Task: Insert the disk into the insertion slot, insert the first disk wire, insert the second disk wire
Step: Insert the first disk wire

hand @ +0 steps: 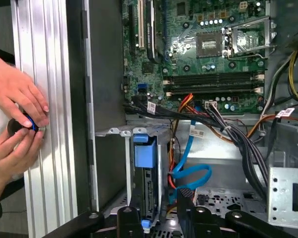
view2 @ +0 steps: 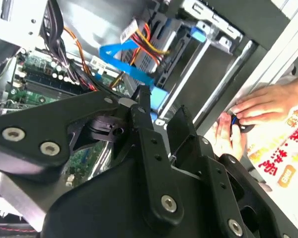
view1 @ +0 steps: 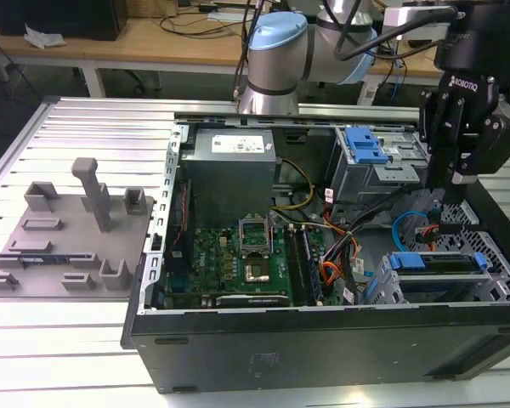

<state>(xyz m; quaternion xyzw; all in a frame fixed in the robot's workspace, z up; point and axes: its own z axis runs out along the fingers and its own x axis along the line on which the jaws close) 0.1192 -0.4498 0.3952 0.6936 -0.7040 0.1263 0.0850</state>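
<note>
- Disk (hand: 145, 153) sits inside the slot (hand: 111, 132).
- Fingers (hand: 128, 219) are apart and empty, just above the light-blue cable loop (hand: 191, 173).
- Orange and black wires (hand: 185, 103) crowd the loop.
- A person's hand (hand: 16, 93) rests on the desk (hand: 52, 59).

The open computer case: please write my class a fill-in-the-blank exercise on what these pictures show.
1. The disk, clipped in a ___ frame, lies in the insertion slot.
2. The second disk wire, light blue, forms a ___.
3. In the exterior view the robot's hand hangs ___ the open computer case.
4. A person's hands are ___ the case, on the ribbed metal table.

Missing words: blue; loop; above; outside.
</note>
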